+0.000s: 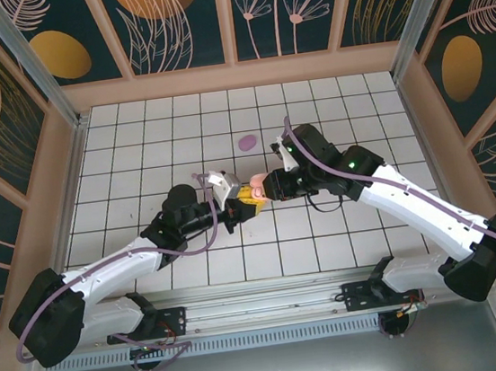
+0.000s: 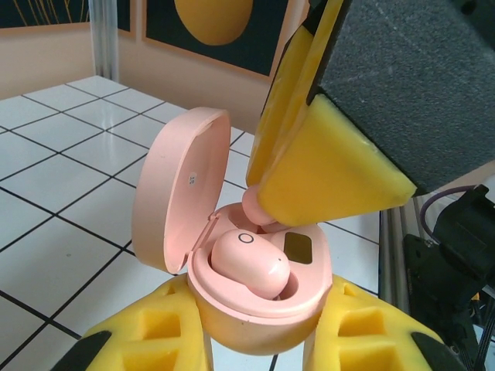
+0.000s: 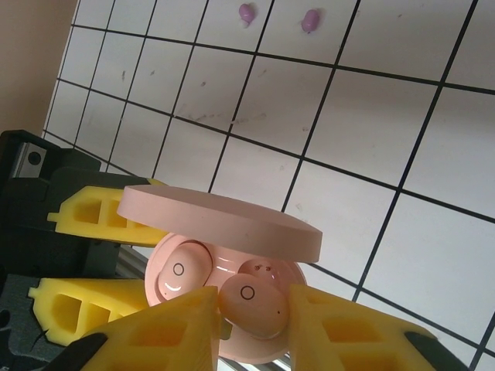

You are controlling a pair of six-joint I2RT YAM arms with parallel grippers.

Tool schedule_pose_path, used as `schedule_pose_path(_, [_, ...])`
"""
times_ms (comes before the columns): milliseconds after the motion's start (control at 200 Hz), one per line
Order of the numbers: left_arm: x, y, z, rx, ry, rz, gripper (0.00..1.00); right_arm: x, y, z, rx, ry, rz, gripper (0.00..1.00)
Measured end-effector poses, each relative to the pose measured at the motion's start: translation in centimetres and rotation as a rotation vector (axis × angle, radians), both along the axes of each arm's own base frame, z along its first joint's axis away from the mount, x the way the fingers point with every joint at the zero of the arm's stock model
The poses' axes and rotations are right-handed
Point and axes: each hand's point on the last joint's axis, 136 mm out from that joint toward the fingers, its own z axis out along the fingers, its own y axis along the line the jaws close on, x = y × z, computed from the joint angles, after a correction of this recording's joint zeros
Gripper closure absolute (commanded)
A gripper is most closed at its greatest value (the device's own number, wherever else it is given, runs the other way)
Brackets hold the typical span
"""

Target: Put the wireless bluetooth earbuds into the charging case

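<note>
Above white tiles, left tool grips case; right tool seemingly pinches earbud.

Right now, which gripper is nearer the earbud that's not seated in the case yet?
Right. The right gripper pinches that earbud between its fingers, just above the empty socket of the open case. The left gripper is beneath, clamped on the case body.

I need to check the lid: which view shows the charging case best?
Left wrist: the charging case stands close, lid wide open. Right wrist sees its lid nearly edge-on, body behind jaws; top external, a pink speck.
</note>
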Motion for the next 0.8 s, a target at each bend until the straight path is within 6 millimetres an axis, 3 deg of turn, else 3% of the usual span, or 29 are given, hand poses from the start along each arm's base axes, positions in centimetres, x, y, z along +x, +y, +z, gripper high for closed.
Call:
schedule_pose_path(540, [0.0,0.1,0.2,-0.006,-0.006,0.001,0.95,0.1,-0.1,0.3,0.002,-0.003,-0.013,0.66])
schedule_pose_path(631, [-0.1,0.1,0.5,-0.011,-0.012,0.001,0.95,0.3,-0.1,1.3,0.013,-0.021,-0.020,0.66])
schedule_pose_path(801, [-0.1,0.1,0.6,-0.012,-0.013,0.001,0.94,0.8,-1.1,5.0,0.090,-0.093,-0.060,0.69])
